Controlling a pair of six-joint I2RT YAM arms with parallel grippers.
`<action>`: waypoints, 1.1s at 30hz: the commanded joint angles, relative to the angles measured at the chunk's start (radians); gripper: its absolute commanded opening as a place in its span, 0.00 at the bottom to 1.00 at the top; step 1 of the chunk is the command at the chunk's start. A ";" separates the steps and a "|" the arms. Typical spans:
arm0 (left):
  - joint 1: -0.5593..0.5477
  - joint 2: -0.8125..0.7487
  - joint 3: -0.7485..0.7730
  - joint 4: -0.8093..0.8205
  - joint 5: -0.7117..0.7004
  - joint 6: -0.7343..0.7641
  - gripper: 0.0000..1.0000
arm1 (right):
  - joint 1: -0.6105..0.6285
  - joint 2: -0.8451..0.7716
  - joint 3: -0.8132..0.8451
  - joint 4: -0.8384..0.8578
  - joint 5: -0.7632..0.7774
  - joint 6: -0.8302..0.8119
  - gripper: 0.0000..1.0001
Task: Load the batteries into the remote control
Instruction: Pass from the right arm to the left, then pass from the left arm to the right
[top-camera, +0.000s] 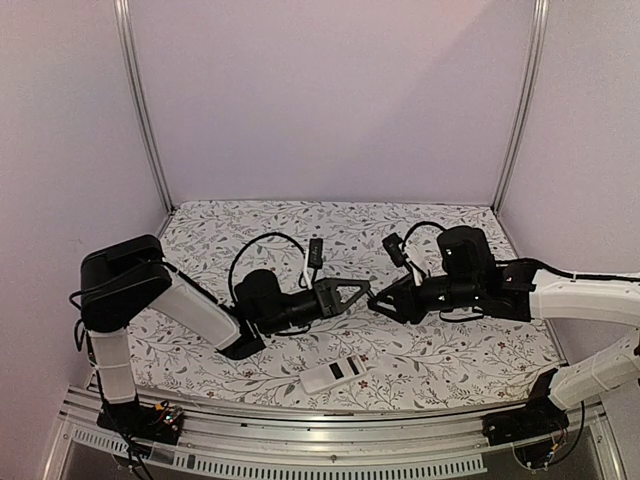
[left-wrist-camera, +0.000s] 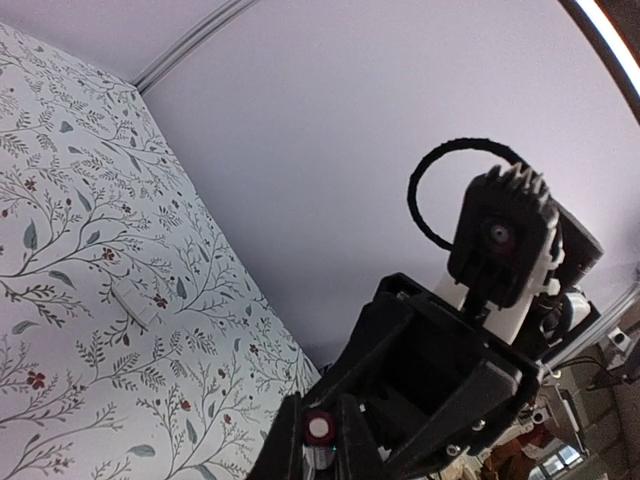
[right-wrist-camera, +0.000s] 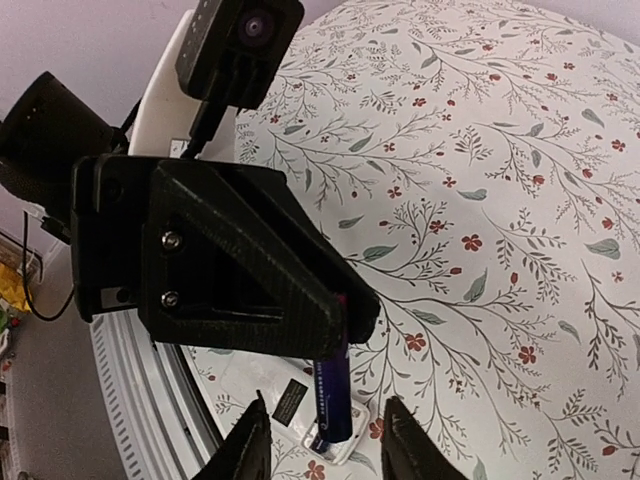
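Left gripper (top-camera: 364, 291) clamped on thin black cylindrical battery (right-wrist-camera: 331, 385). Right gripper (right-wrist-camera: 326, 405) parted, not gripping. Flat white rectangular remote control (top-camera: 335, 373) lying on floral table (top-camera: 450, 350).

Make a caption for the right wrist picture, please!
Left gripper pinches a battery between the open fingers of the right gripper, over the flowery table.

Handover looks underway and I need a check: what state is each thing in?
left gripper: shut on the battery.
right gripper: open, fingers either side of the battery, not touching it.
battery: off the table, in the left gripper.
remote control: flat on the table, untouched.
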 joint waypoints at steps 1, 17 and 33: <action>0.049 -0.053 -0.027 0.036 0.003 -0.069 0.00 | 0.010 -0.107 -0.057 0.144 0.018 -0.011 0.49; 0.067 -0.270 0.084 -0.157 -0.169 -0.081 0.00 | 0.026 -0.187 -0.158 0.672 0.156 -0.331 0.73; 0.063 -0.278 0.100 -0.152 -0.152 -0.154 0.00 | 0.026 -0.025 0.003 0.668 0.073 -0.378 0.51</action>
